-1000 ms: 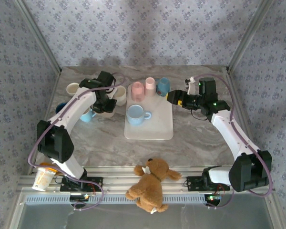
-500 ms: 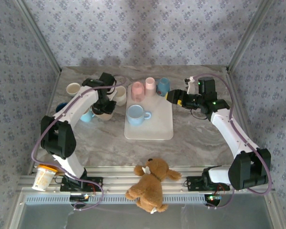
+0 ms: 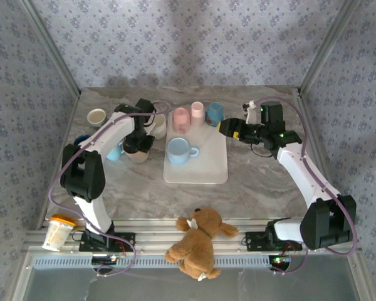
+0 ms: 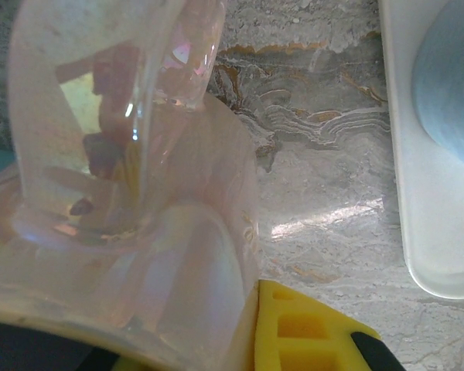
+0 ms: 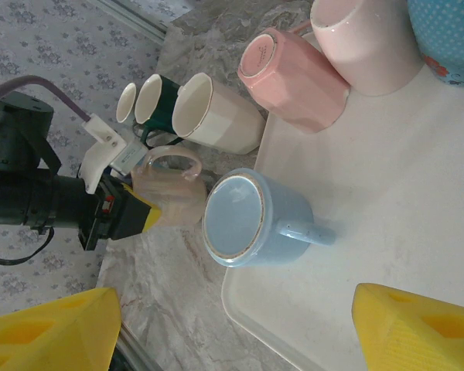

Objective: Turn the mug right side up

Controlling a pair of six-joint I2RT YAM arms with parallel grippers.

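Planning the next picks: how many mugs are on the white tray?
4: a light blue mug near the middle of the tray, and a pink mug, a pale pink mug and a blue dotted mug along its far edge.

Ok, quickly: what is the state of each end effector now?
Left end effector: closed, holding the pearly mug.
Right end effector: open, empty.
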